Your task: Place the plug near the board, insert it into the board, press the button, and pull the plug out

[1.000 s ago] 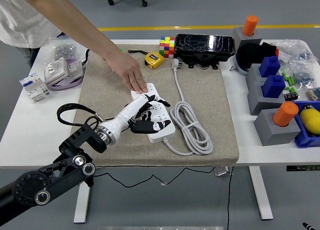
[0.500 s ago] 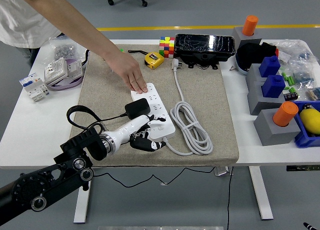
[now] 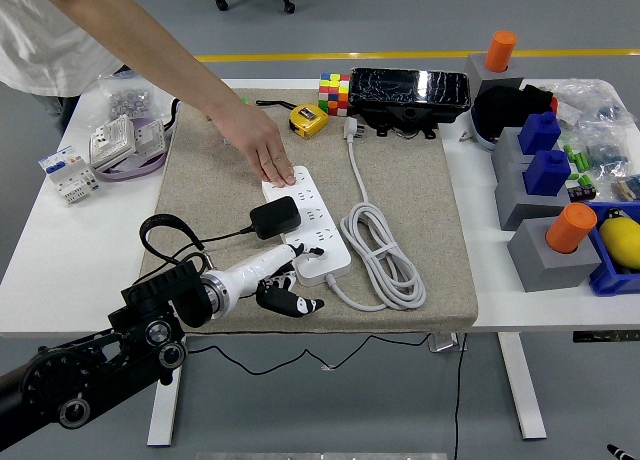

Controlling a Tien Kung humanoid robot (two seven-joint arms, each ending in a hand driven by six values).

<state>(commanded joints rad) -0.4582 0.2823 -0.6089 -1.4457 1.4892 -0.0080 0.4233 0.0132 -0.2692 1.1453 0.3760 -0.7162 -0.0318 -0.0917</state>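
1. A white power strip [image 3: 307,228] lies at a slant on a tan mat [image 3: 420,170] that covers the middle of the white table [image 3: 50,270].
2. A black plug [image 3: 275,218] sits in the strip, about midway along its left side, and its black cord [image 3: 165,232] loops off to the left over the mat.
3. The left hand [image 3: 278,280] is low at the near end of the strip, just beside its corner; its fingers [image 3: 298,303] look loosely spread and grip nothing, though the dark fingertips are hard to make out.
4. A person's hand [image 3: 262,148] reaches in from the far left and lies flat on the far end of the strip, palm down.
5. The strip's own grey cable [image 3: 385,255] lies coiled on the mat just to its right.
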